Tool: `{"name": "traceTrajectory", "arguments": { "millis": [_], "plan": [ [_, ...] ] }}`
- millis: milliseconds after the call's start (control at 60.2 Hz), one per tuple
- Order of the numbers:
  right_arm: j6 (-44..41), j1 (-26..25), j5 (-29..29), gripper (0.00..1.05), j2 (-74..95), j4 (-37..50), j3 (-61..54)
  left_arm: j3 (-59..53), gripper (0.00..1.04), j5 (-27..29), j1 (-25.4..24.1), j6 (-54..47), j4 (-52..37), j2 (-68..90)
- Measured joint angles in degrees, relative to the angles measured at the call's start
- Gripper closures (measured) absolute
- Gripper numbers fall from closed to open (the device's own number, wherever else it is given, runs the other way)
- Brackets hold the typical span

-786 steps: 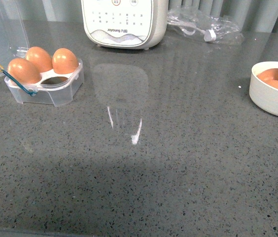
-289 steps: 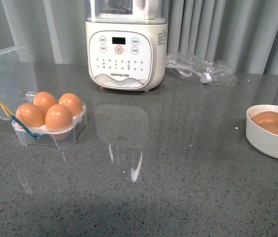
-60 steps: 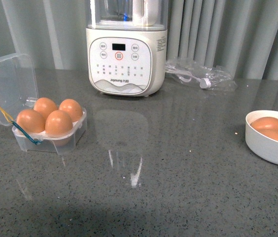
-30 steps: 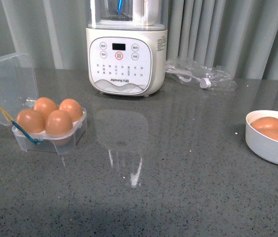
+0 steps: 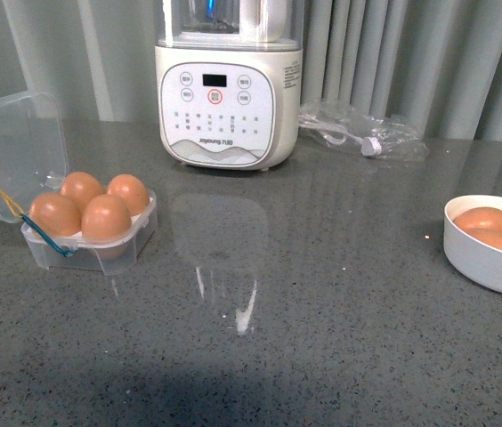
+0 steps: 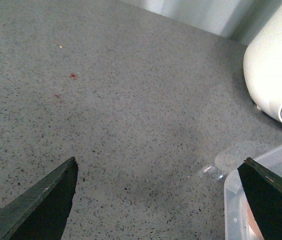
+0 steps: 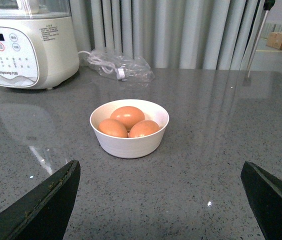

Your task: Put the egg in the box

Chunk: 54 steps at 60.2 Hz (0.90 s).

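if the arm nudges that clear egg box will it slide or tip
Probably slides: the box sits flat on the glossy counter, weighted by four eggs. Its thin clear walls likely flex, and the raised lid could wobble.

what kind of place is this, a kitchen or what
Most likely a kitchen counter, possibly staged: a speckled grey countertop, a Joyoung kitchen appliance, a white bowl of brown eggs and a clear egg box holding four.
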<state>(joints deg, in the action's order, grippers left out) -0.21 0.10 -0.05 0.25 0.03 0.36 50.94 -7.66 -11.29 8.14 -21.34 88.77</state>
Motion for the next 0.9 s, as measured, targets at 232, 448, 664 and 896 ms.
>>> {"name": "traceTrajectory", "arguments": {
  "millis": [232,448,664,896],
  "plan": [
    [0.00,0.00,0.00,0.07,0.00,0.00,0.00,0.00,0.07,1.68,4.39,-2.10,0.00,0.94],
    [0.00,0.00,0.00,0.07,0.00,0.00,0.00,-0.68,0.07,3.21,12.79,-3.91,1.09,-1.62],
    [0.00,0.00,0.00,0.07,0.00,0.00,0.00,-3.39,0.07,4.50,22.53,-6.69,3.98,-5.73],
    [-0.02,0.00,-0.02,0.07,0.00,0.00,0.00,-4.26,0.07,6.73,22.97,-6.51,6.12,-6.80]
  ]
}}
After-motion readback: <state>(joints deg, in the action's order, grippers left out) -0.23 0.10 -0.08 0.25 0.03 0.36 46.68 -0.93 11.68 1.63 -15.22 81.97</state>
